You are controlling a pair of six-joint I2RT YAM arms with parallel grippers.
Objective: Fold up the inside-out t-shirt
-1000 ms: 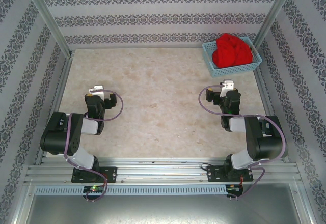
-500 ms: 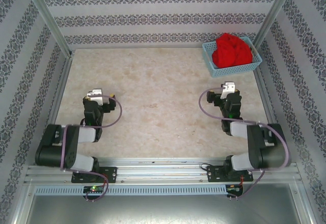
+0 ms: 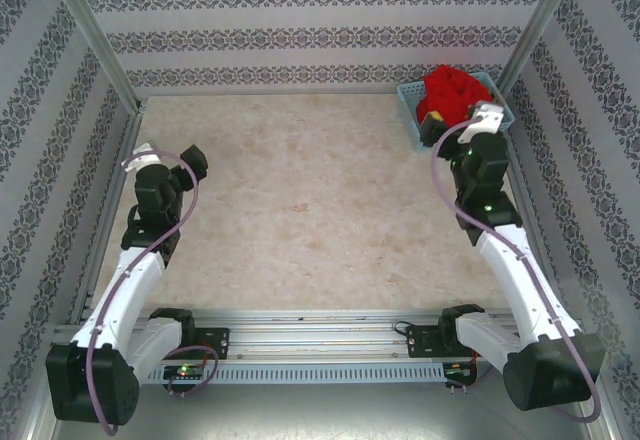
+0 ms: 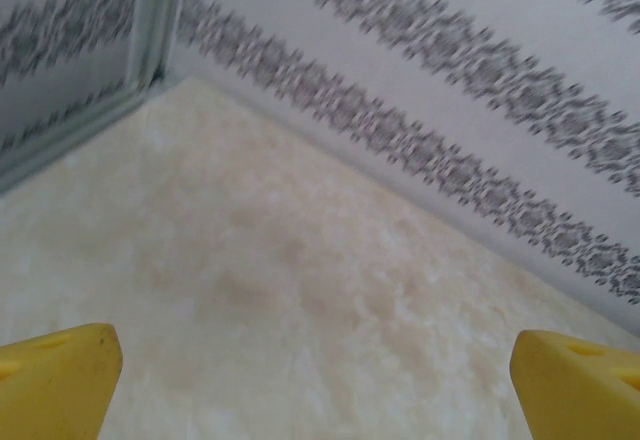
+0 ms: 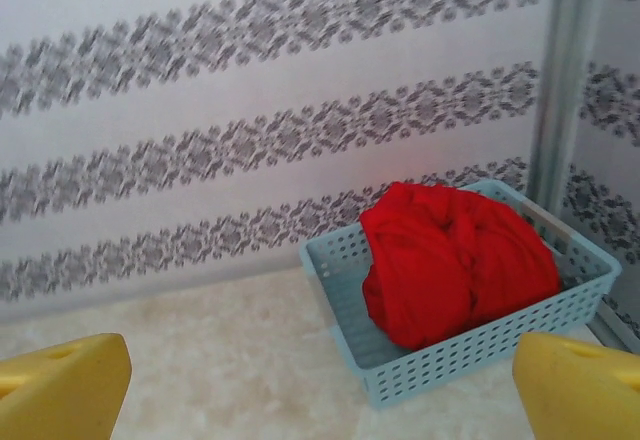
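Red t-shirt (image 5: 450,260): plain, bright, soft cloth, heavily wrinkled. It is bunched into a rounded heap with twisted folds on top, not spread flat. It fills a light blue perforated basket (image 5: 470,365) and rises above its rim. It sits just ahead of the right gripper (image 5: 320,410), slightly to that gripper's right, apart from the fingers.

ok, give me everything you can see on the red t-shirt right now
The t-shirt is plain bright red cloth, soft-looking, with no print visible. It is bunched into a rounded, twisted heap with deep folds, so the sleeves, collar and seams cannot be made out. It sits inside the light blue perforated basket at the far right corner of the table, mounded above the rim and filling most of it. Only the basket touches it; the right end effector is open and short of it.
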